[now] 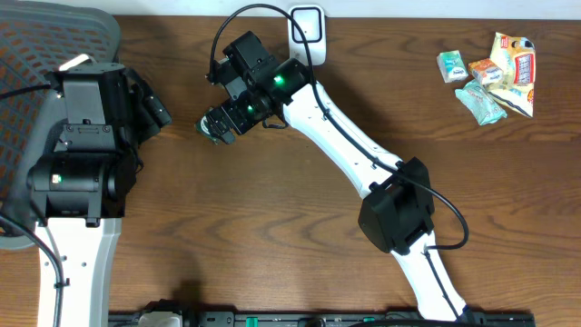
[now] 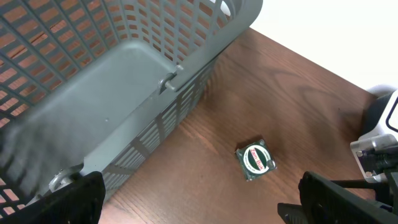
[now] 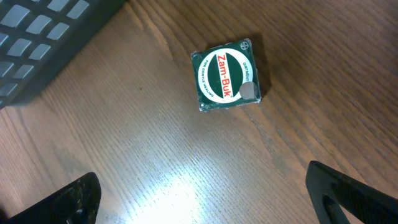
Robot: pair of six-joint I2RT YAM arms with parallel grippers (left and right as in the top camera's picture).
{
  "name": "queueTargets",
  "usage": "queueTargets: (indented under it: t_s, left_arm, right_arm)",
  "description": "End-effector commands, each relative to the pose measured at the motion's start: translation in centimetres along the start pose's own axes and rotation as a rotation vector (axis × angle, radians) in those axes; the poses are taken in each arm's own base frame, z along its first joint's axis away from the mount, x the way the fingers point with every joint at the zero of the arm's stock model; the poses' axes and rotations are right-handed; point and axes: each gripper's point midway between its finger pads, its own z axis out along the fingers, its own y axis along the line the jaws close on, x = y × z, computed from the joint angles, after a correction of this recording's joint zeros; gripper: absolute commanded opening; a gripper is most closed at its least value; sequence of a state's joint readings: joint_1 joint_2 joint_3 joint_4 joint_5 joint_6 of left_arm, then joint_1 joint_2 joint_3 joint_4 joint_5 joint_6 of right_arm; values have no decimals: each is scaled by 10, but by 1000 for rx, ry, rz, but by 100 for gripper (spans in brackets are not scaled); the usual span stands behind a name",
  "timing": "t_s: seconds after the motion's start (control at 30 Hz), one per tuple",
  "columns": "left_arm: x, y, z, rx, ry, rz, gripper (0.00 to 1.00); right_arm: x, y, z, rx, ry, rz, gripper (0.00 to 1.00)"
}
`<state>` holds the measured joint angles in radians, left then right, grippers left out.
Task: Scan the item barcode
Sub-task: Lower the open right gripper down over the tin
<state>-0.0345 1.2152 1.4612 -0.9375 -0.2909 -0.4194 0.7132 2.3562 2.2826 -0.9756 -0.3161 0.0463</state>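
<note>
At the near edge of the table, the two arms rise from their bases: the left arm (image 1: 77,173) stands over a gray mesh basket (image 2: 130,81) on the left side, and the right arm (image 1: 349,150) stretches from the near right corner diagonally toward the middle of the wooden table (image 1: 272,236). A little farther in, the left gripper (image 2: 202,186) hangs just beside the basket's outer wall with its jaws spread wide and nothing between them; one dark fingertip (image 2: 84,190) sits close to the basket, the other well out over bare wood. The right gripper (image 3: 202,183) hovers above the table near the middle, its jaws also spread wide and empty. Just beyond its fingertips lies the Zam-Buk box (image 3: 225,78), a small square green pack with a white oval label and red lettering, flat on the wood with the label facing up, a little askew. It touches neither gripper and rests apart from the basket, between the two grippers. No barcode can be made out on the face that shows. From overhead the right gripper partly covers the box. At the far edge stands a white device (image 1: 307,27) with a rounded outline, and toward the far right corner sits a small cluster of snack packets (image 1: 495,73), well apart from both arms.
</note>
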Motion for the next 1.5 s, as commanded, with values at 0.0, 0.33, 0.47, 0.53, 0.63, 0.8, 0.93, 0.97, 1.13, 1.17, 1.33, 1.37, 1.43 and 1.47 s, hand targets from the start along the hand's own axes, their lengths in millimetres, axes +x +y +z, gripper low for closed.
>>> queueTargets:
  t_s: [0.0, 0.33, 0.47, 0.53, 0.63, 0.8, 0.93, 0.97, 1.13, 1.17, 1.33, 1.37, 1.43, 1.47]
  left_arm:
    - [-6, 2, -5, -3, -20, -13, 98]
    - [-6, 2, -5, -3, -20, -13, 98]
    - [-6, 2, -5, -3, -20, -13, 98]
    - [-6, 2, -5, -3, -20, -13, 97]
    - [-6, 2, -5, -3, -20, -13, 97]
    - [-6, 2, -5, -3, -20, -13, 98]
    - [-6, 2, -5, -3, -20, -13, 98]
    - [-6, 2, -5, -3, -20, -13, 98]
    - [-6, 2, -5, -3, -20, -13, 98]
    - [-6, 2, -5, -3, -20, -13, 98]
    - [-6, 2, -5, -3, -20, -13, 98]
    - [-6, 2, -5, -3, -20, -13, 97]
    - [-6, 2, -5, -3, -20, -13, 98]
    - [-6, 2, -5, -3, -20, -13, 98]
  right_arm:
    - [-6, 9, -8, -13, -20, -6, 99]
    - [-3, -20, -10, 152, -16, 50, 99]
    - [-8, -21, -10, 160, -40, 86, 99]
    - [-17, -16, -9, 154, -76, 71, 99]
    - [-42, -15, -10, 151, -174, 43, 99]
    - [-68, -18, 1, 138, -282, 21, 99]
    - [-78, -26, 33, 131, -339, 5, 99]
    - [-79, -29, 42, 130, -349, 3, 99]
    - [-71, -41, 88, 119, -356, 36, 99]
    - [-66, -43, 100, 111, -344, 36, 98]
    - [-44, -45, 126, 97, -280, 43, 67]
    - [-42, -46, 127, 98, -270, 45, 63]
    - [-36, -46, 127, 101, -246, 51, 47]
    - [-35, -46, 126, 102, -239, 53, 44]
